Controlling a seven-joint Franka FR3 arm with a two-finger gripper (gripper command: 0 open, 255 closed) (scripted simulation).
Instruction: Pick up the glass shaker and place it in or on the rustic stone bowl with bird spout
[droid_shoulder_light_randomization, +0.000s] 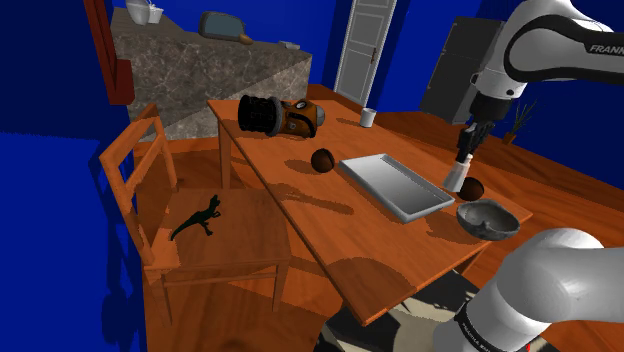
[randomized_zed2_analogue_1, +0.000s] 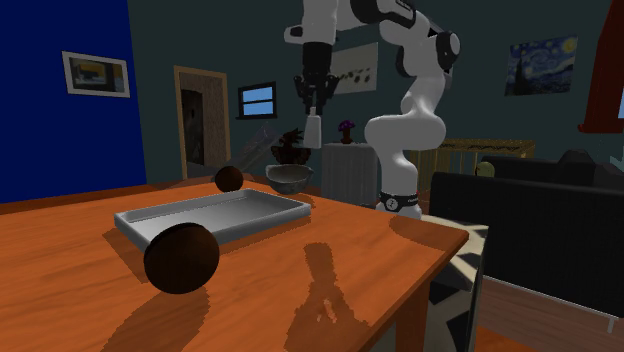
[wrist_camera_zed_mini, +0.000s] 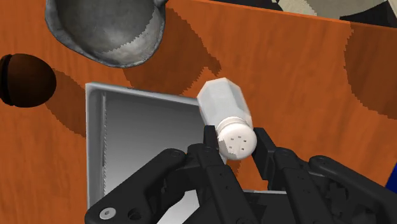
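So the claw (wrist_camera_zed_mini: 235, 139) is clenched on the shaker (wrist_camera_zed_mini: 222, 102). Both black fingers (wrist_camera_zed_mini: 208, 145) pinch it right at the white cap with the little holes, and the pale whitish body sticks out away from the hand. It's up in the air, not touching the desk (droid_shoulder_light_randomization: 330, 235).

In the shoulder view the shaker hangs with its lower end just beside a dark brown ball (droid_shoulder_light_randomization: 472, 188), near the far corner of the grey metal tray (droid_shoulder_light_randomization: 395, 185). The grey stone bowl (droid_shoulder_light_randomization: 487, 218) sits on the desk just past that ball, towards the stand, and it's empty. In the wrist view the shaker is over the tray's corner, with the bowl off to one side of it, so it's near the bowl but not over it.

Other stuff on the desk: a second brown ball (droid_shoulder_light_randomization: 322, 160) on the tray's other side, a black and orange cylinder thing (droid_shoulder_light_randomization: 280, 116) lying on its side, and a small white cup (droid_shoulder_light_randomization: 368, 117). There's also a wooden chair (droid_shoulder_light_randomization: 160, 200) pulled up to the desk, with a little dark dinosaur toy (droid_shoulder_light_randomization: 197, 218) on the seat.
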